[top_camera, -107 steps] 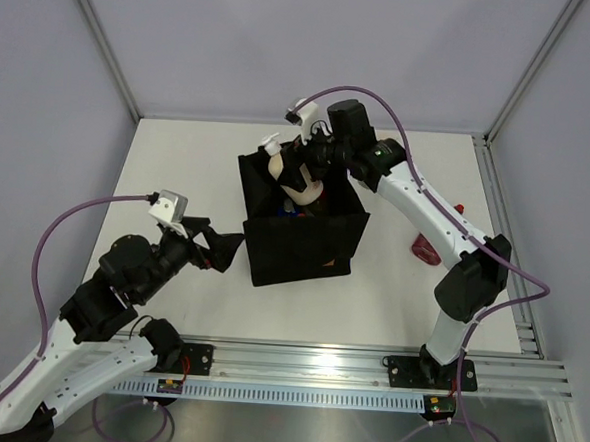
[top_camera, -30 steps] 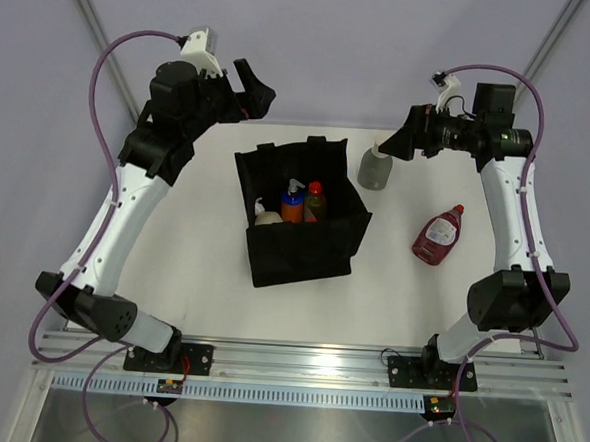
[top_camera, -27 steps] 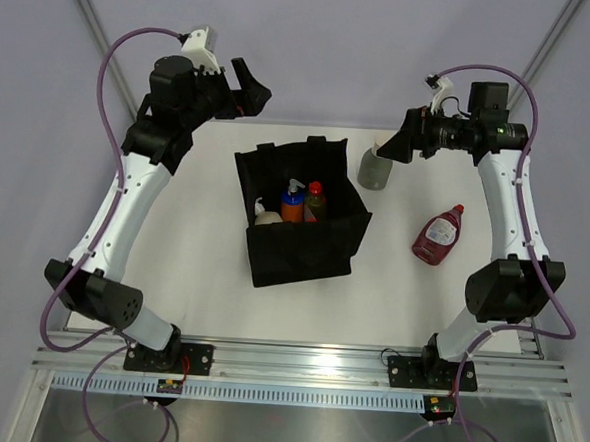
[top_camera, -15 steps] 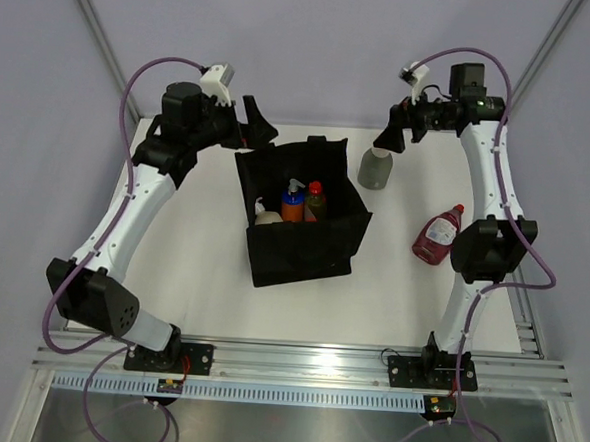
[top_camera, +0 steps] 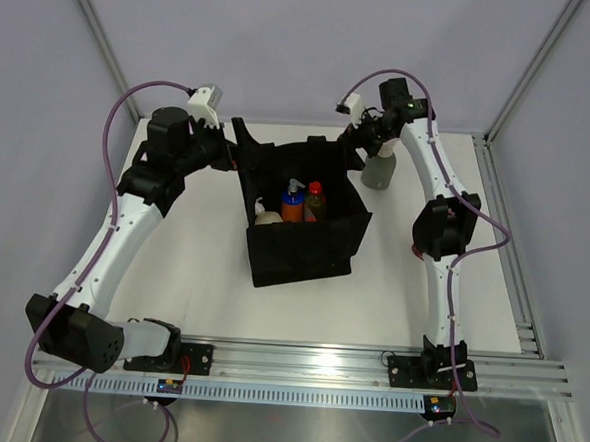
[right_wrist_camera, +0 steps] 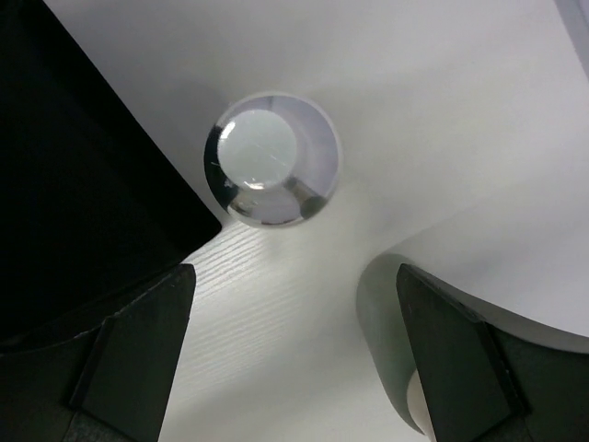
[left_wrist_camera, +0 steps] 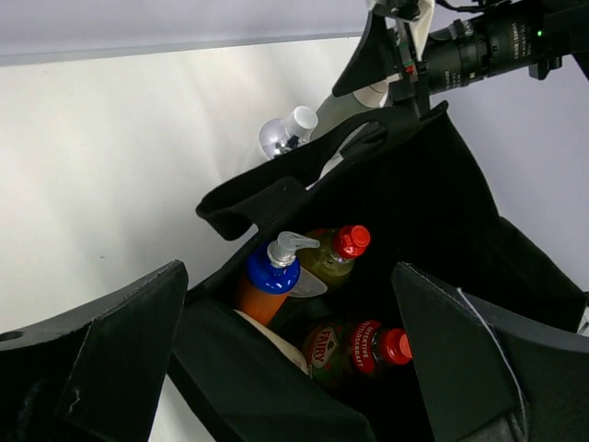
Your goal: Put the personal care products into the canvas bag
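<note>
**Both claws open over the far end of the bag, three bottles outside it**

The canvas bag (top_camera: 303, 252) stands open-topped in the middle of the white surface (top_camera: 173, 254). Inside it, the top view shows three bottles upright in a row: the cream white-capped bottle (top_camera: 265, 217), the orange blue-capped bottle (top_camera: 293, 203) and the yellow red-capped bottle (top_camera: 316, 200). The left wrist view also shows another red-capped bottle with a red label (left_wrist_camera: 354, 345) lying lower in the bag.

The left claw (top_camera: 242, 138) hangs at the bag's far left corner. Its fingers (left_wrist_camera: 120, 359) are spread wide and hold nothing, and they frame the bag's mouth. The right claw (top_camera: 360, 145) hovers at the bag's far right corner, also spread wide and empty.

The grey-green beige-pump bottle (top_camera: 378, 171) stands on the surface just beside the bag's far right corner. The small clear silver-capped bottle (right_wrist_camera: 271, 170) stands close to the bag's wall, directly below the right claw, with the grey-green bottle near it. Neither claw touches either bottle.
</note>
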Robot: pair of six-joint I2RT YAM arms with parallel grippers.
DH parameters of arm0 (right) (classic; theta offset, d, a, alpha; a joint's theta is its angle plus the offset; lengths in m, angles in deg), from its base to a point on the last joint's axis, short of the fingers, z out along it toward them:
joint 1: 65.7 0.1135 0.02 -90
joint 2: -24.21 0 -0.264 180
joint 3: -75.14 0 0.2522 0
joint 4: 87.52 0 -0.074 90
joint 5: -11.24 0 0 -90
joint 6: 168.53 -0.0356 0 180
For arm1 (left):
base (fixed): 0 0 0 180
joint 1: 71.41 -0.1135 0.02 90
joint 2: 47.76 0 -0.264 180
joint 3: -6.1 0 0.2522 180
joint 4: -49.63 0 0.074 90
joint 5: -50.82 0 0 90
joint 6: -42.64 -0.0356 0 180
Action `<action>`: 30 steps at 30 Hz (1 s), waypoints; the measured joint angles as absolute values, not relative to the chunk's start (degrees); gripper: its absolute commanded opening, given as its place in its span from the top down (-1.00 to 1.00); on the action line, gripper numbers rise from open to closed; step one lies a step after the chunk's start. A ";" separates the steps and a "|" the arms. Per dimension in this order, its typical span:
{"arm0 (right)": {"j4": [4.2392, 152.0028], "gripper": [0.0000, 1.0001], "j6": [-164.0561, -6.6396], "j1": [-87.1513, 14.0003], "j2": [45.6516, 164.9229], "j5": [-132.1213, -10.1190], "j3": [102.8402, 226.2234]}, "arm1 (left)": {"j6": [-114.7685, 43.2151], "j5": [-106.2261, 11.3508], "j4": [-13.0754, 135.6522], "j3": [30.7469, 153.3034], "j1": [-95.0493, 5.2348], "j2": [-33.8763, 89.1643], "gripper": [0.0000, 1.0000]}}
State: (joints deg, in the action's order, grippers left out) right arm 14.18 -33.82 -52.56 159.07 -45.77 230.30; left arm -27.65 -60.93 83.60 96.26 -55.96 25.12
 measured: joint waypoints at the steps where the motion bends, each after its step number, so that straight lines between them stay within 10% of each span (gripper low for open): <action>1: 14.25 -0.99 -33.78 -51.88 159.38 -46.25 230.30 | -27.50 -60.89 83.58 95.97 -55.96 25.08 -0.98; 30: 25.55 -0.87 -53.30 -47.70 170.86 -45.57 231.98 | -23.35 -61.87 80.36 93.72 -55.96 23.52 -0.98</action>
State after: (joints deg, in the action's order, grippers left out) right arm 25.55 -53.30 -47.70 170.86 -45.57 231.98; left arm -23.35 -61.87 80.36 93.72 -55.96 23.52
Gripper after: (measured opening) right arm 0.991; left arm 0.984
